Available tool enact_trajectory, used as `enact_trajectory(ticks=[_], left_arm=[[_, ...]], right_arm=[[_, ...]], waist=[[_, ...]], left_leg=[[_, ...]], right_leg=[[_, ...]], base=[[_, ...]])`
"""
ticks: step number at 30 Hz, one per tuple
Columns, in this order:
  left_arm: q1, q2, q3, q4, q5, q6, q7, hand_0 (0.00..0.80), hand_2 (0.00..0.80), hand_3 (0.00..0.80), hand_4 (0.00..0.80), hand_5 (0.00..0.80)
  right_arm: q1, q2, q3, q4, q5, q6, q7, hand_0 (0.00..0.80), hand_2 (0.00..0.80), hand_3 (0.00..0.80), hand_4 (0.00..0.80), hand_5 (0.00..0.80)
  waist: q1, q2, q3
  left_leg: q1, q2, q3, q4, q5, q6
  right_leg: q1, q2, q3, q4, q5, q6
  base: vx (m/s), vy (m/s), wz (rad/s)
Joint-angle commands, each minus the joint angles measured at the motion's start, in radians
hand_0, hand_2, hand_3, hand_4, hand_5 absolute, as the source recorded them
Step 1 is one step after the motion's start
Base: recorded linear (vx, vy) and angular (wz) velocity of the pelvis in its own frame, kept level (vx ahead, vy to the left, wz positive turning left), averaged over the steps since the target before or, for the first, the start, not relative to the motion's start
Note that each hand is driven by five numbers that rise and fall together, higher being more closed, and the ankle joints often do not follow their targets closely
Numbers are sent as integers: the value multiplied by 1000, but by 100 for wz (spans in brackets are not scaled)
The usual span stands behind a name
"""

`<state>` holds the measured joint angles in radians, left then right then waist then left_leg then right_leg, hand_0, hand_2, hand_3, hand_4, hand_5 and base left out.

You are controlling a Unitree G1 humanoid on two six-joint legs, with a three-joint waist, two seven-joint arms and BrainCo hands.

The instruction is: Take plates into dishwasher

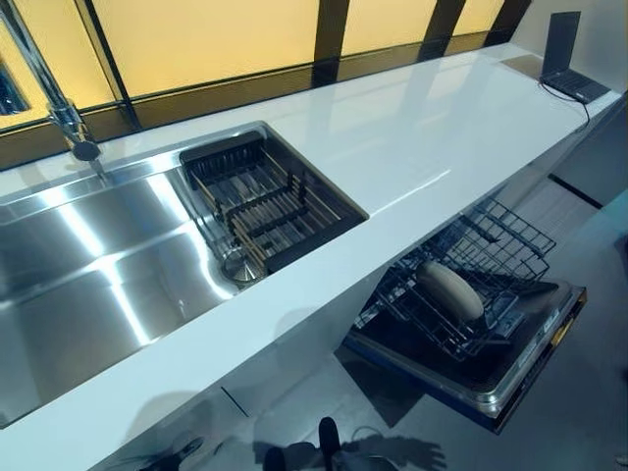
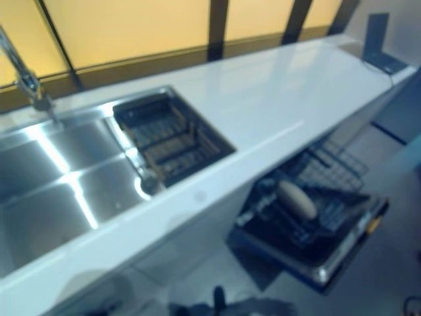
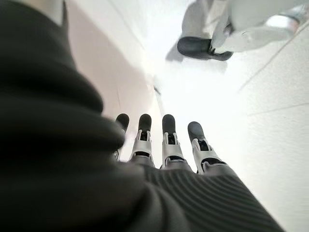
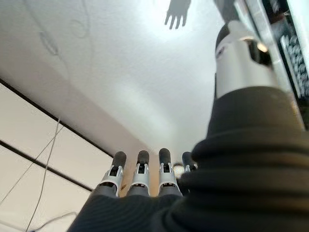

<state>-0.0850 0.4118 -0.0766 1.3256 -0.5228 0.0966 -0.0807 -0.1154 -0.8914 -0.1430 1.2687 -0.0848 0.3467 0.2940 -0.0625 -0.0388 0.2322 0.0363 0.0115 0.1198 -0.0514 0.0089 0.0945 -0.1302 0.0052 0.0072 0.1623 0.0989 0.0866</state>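
One pale plate [image 1: 450, 289] upright in dishwasher rack [image 1: 471, 285]; left hand [image 3: 164, 145], right hand [image 4: 140, 181] relaxed, empty.

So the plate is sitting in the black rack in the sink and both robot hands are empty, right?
Not quite. The plate is in the dishwasher rack below the counter, as the left eye view shows. The sink rack holds no plate. The left hand and right hand are empty.

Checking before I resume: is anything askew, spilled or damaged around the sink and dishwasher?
Nothing stands out. One plate stands on edge in the pulled-out dishwasher rack, the sink drying rack holds no plates, and the counter shows no spills.
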Motion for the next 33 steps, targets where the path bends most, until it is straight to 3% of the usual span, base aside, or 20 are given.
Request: enact_trajectory(ticks=[1,5,9,12,14,15,17,18,19,20,21,23,26,27,29,30,32,33], left_arm=[[-13,26,36,34,53,15,-23,0,0,0,0,0],[-28,44,47,18,51,14,-67,0,0,0,0,0],[-95,56,10,-18,-38,22,-87,0,0,0,0,0],[-186,71,-16,-53,-104,19,-73,0,0,0,0,0],[-240,80,-41,-67,-135,13,-46,0,0,0,0,0],[-266,83,-54,-84,-165,15,-29,0,0,0,0,0],[-243,61,-38,-112,-248,-1,4,0,0,0,0,0],[-227,47,-26,-114,-268,-10,4,0,0,0,0,0],[-205,25,-6,-120,-297,-24,6,0,0,0,0,0],[-177,-12,17,-124,-284,-39,-4,0,0,0,0,0],[-161,-46,21,-125,-242,-61,-22,0,0,0,0,0],[-155,-75,7,-126,-235,-84,-36,0,0,0,0,0],[-155,-105,4,-117,-235,-103,-56,0,0,0,0,0],[-147,-116,8,-126,-226,-99,-50,0,0,0,0,0],[-139,-119,26,-112,-200,-102,-64,0,0,0,0,0],[-143,-112,32,-104,-174,-97,-78,0,0,0,0,0],[-157,-111,12,-111,-152,-83,-73,0,0,0,0,0],[-161,-111,-7,-120,-149,-80,-69,0,0,0,0,0]], right_arm=[[-18,17,52,-5,41,-27,-82,0,0,0,0,0],[-78,80,82,4,130,-15,-131,0,0,0,0,0],[-145,160,115,-20,275,-6,-185,0,0,0,0,0],[-200,231,154,-45,379,3,-236,0,0,0,0,0],[-225,258,179,-45,415,-3,-267,0,0,0,0,0],[-246,272,196,-53,481,-3,-293,0,0,0,0,0],[-258,271,206,-73,488,37,-306,0,0,0,0,0],[-254,268,207,-70,469,54,-303,0,0,0,0,0],[-244,264,207,-62,411,74,-268,0,0,0,0,0],[-221,257,197,-50,368,83,-227,0,0,0,0,0],[-184,254,183,-35,376,77,-221,0,0,0,0,0],[-148,240,164,-31,369,114,-229,0,0,0,0,0],[-133,221,143,43,366,98,-208,0,0,0,0,0],[-131,217,131,45,379,98,-206,0,0,0,0,0],[-129,202,109,38,361,111,-190,0,0,0,0,0],[-127,193,95,28,369,115,-189,0,0,0,0,0],[-117,196,86,21,399,116,-200,0,0,0,0,0],[-103,201,76,13,433,108,-213,0,0,0,0,0]], waist=[[41,-28,-53],[92,-44,-60],[113,-57,-43],[116,-69,-10],[112,-74,21],[111,-81,50],[107,-77,66],[100,-73,70],[95,-68,72],[85,-63,71],[70,-60,71],[55,-66,58],[68,-75,38],[71,-75,30],[68,-70,12],[60,-61,-6],[39,-47,-12],[29,-40,-14]], left_leg=[[-25,-63,-105,82,-122,54],[-81,-48,-137,106,-122,59],[-151,-11,-176,98,-85,37],[-226,10,-241,106,-47,8],[-281,20,-297,147,-42,-6],[-325,36,-333,166,-11,-28],[-332,72,-349,110,73,-70],[-318,89,-348,74,102,-81],[-297,110,-331,8,145,-95],[-280,125,-280,-36,161,-100],[-278,127,-191,2,151,-99],[-278,106,-113,113,72,-83],[-261,54,-101,341,-87,-58],[-245,41,-79,420,-129,-50],[-199,26,-46,465,-179,-31],[-139,4,-37,406,-225,-17],[-66,14,-14,255,-184,-18],[-41,6,-25,201,-171,-15]], right_leg=[[75,-66,9,29,-4,-41],[155,-152,-12,-33,48,-21],[164,-186,5,-120,56,-7],[141,-169,69,-184,18,-7],[104,-138,113,-137,-31,-12],[79,-115,81,-88,-88,-16],[83,-81,27,-81,-135,-42],[78,-62,27,-74,-141,-62],[82,-44,14,-78,-147,-80],[100,-30,-5,-93,-150,-95],[125,-28,-31,-100,-163,-101],[151,-49,-71,-127,-162,-107],[158,-70,-76,-184,-134,-104],[159,-72,-78,-206,-121,-98],[150,-67,-68,-206,-110,-89],[132,-65,-60,-183,-106,-71],[110,-59,-61,-154,-101,-63],[98,-57,-52,-141,-93,-57]], base=[[-140,-193,-15],[-234,-280,-17],[-421,-473,-19],[-590,-673,-6],[-628,-767,38],[-692,-914,79],[-585,-872,83],[-403,-629,61],[-341,-462,53],[-339,-445,46],[-269,-328,49],[-242,-156,103],[-278,31,70],[-218,149,14],[-184,264,6],[-168,279,10],[-142,223,5],[-223,263,17]])
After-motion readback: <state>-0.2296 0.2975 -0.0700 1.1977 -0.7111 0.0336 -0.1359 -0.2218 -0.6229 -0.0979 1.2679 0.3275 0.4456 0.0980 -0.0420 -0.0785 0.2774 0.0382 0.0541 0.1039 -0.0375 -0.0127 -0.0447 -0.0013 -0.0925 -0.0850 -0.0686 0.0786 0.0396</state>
